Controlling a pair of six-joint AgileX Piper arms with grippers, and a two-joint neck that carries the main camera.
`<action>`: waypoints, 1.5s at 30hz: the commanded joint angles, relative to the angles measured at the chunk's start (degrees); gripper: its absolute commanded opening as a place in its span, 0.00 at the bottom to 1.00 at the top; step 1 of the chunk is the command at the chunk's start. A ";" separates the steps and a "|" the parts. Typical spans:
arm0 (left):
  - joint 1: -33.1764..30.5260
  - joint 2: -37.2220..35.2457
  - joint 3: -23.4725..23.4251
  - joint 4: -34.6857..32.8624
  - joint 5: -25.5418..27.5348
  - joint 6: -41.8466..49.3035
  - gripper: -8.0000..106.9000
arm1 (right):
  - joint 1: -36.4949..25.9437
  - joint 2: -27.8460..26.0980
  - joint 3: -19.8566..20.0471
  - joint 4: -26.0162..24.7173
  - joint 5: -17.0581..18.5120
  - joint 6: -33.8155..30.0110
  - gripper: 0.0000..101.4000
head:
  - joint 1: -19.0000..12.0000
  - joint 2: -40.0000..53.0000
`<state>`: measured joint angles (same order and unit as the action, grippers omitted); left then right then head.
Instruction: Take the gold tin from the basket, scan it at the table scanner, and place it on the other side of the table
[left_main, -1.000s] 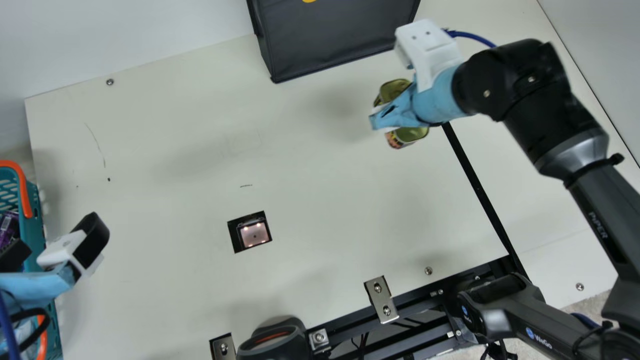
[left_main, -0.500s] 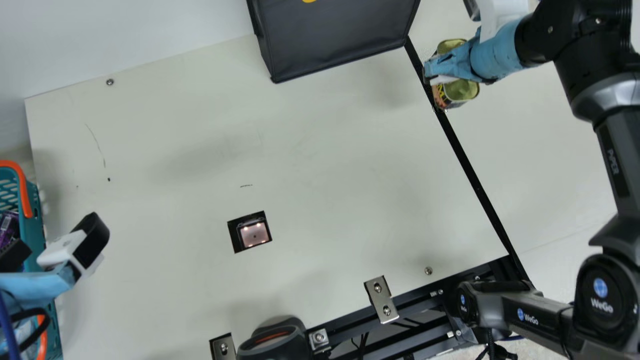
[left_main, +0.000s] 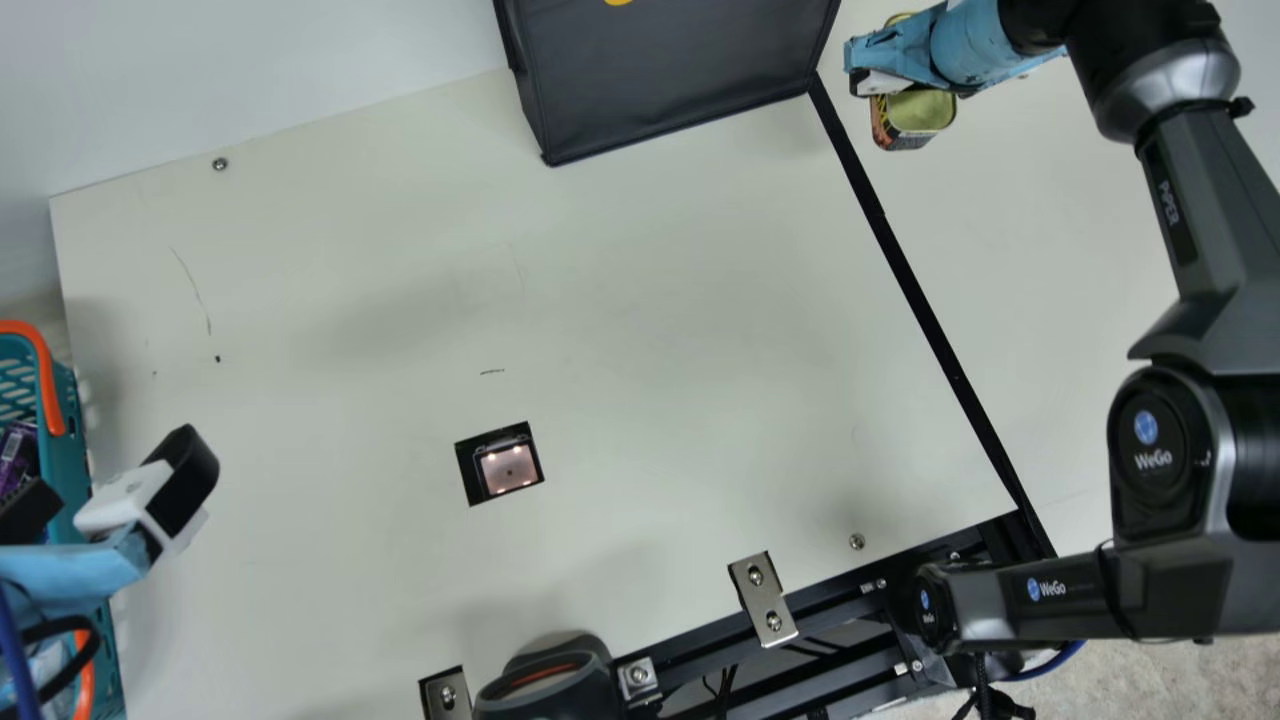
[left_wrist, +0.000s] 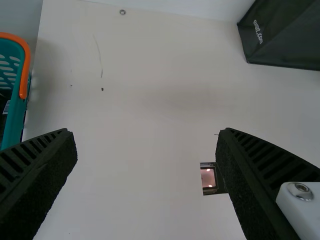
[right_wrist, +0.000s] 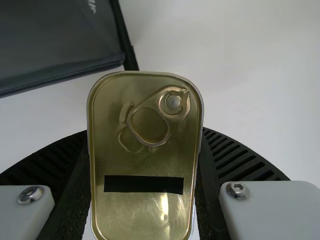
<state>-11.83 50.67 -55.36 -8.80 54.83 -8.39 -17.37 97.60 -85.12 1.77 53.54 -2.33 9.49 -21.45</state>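
The right gripper (left_main: 860, 66) has its two fingers closed to the gold tin's (right_wrist: 145, 160) width, gripping its sides past the black strip (left_main: 935, 315), near the dark bag (left_main: 670, 85). A broad stretch of table (left_main: 650, 330) separates them from the scanner (left_main: 508, 468). The left gripper (left_main: 115, 465) stands wide open, tabletop between its fingers, by the basket's (left_main: 65, 450) edge.

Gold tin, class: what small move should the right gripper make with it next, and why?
Probably lower the gold tin towards the table before letting go: the right gripper grips it by its sides, and it is held beyond the black strip, far from the teal basket.
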 joint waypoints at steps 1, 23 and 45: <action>0.00 0.00 0.00 0.00 0.00 0.00 0.85 | -0.42 1.25 -0.10 -0.29 -1.50 -0.09 0.00 | -1.57 -0.13; 0.00 0.00 0.00 0.00 0.00 0.00 0.85 | -7.39 15.69 -7.17 3.48 -6.25 -8.61 0.00 | -1.57 -0.13; 0.00 0.00 0.00 0.00 0.00 0.00 0.85 | -8.57 25.58 -17.82 1.92 -0.89 -14.67 0.26 | -1.57 -0.13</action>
<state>-11.83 50.67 -55.36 -8.80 54.83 -8.39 -25.99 123.11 -102.88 3.81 52.59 -17.02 9.49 -21.45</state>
